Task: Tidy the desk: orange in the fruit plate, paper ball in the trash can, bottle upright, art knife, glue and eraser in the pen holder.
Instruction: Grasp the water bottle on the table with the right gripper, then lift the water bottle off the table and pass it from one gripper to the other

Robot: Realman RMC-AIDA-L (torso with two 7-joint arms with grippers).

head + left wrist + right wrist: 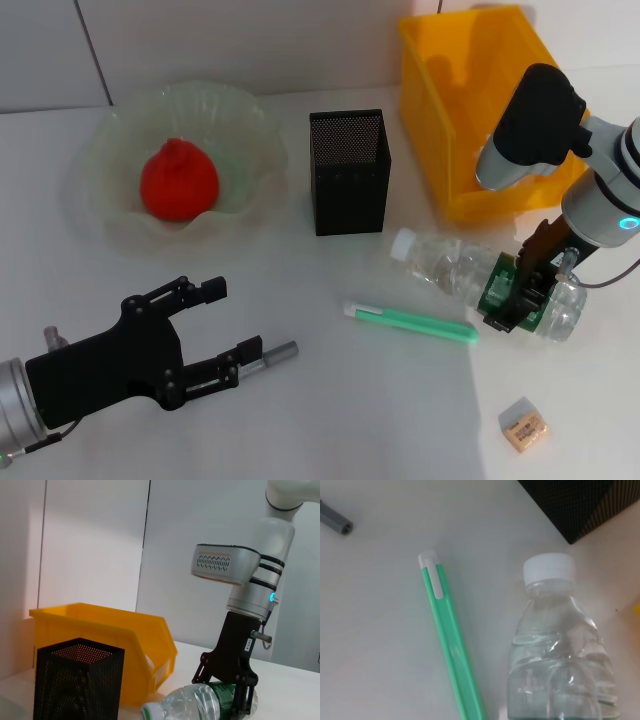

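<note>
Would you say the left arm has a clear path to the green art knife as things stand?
Probably yes: the art knife lies flat on open table beyond the left gripper, nothing between; the right gripper is busy at the bottle.

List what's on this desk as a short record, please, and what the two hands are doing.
orange: in plate
bottle: lying on its side
right hand: around bottle's lower half
left hand: open, low over desk, holding nothing
green knife: flat beside bottle
eraser: near desk edge
pen holder: upright
yellow bin: behind bottle
</note>
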